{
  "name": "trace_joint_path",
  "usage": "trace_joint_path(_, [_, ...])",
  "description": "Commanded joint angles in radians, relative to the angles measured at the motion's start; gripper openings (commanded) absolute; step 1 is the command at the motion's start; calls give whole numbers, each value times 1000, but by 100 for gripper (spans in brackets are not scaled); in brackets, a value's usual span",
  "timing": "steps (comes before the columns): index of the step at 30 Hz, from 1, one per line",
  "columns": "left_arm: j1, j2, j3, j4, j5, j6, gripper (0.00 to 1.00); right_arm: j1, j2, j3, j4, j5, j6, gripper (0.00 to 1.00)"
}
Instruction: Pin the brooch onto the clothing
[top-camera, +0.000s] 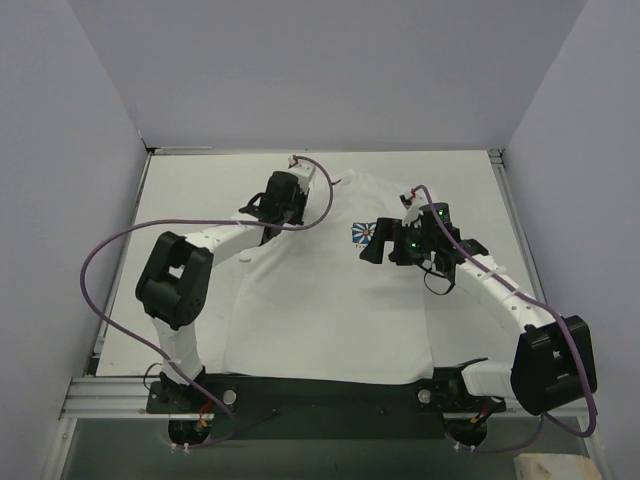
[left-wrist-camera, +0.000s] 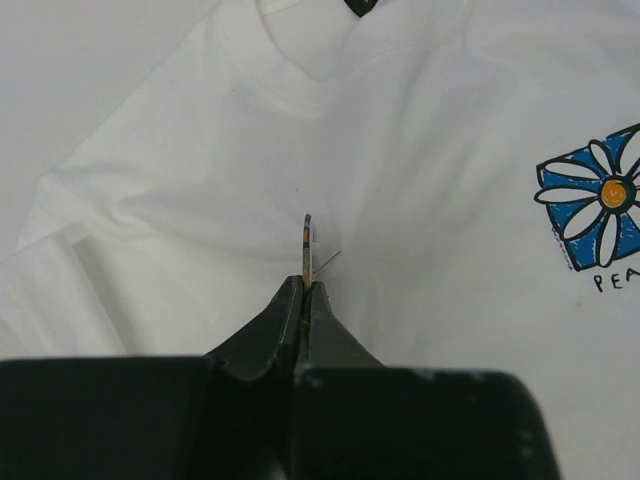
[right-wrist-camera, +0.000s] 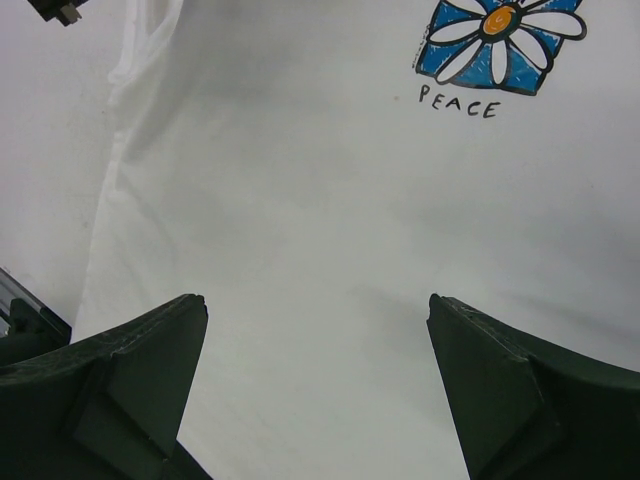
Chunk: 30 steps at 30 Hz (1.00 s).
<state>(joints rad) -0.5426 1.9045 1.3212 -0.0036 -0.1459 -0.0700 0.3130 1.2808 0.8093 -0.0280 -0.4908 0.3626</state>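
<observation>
A white T-shirt (top-camera: 320, 290) lies flat on the table, with a small blue daisy print (top-camera: 366, 233) on its chest. In the left wrist view my left gripper (left-wrist-camera: 306, 283) is shut on the brooch (left-wrist-camera: 307, 245), a thin disc seen edge-on with its pin sticking out to the right, held just above the shirt (left-wrist-camera: 420, 200) below the collar. In the top view the left gripper (top-camera: 262, 212) sits below the shirt's collar. My right gripper (right-wrist-camera: 315, 305) is open and empty over the shirt (right-wrist-camera: 300, 200), below the print (right-wrist-camera: 498, 40); in the top view it (top-camera: 378, 247) is beside the print.
The table (top-camera: 180, 200) is white with walls on three sides. Purple cables loop from both arms; the left one (top-camera: 100, 250) hangs over the table's left side. A metal rail (top-camera: 120, 395) runs along the near edge.
</observation>
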Motion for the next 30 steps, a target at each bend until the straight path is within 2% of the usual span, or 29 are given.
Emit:
trace_joint_path(1, [13,-111,-82,180,135,-45,0,-8,6,-9,20,-23,-4,99])
trace_joint_path(15, [59,-228,-237,287,236,-99,0,-2,94,36,115,-68,33,99])
trace_joint_path(23, [72,-255,-278,320,299,-114,0,34,202,149,149,-60,45,98])
trace_joint_path(26, [87,-260,-293,338,356,-129,0,46,235,183,160,-63,39,97])
trace_joint_path(29, [112,-269,-323,393,459,-148,0,52,238,183,197,-78,24,97])
trace_joint_path(30, [127,-272,-333,404,536,-152,0,52,235,182,210,-103,19,97])
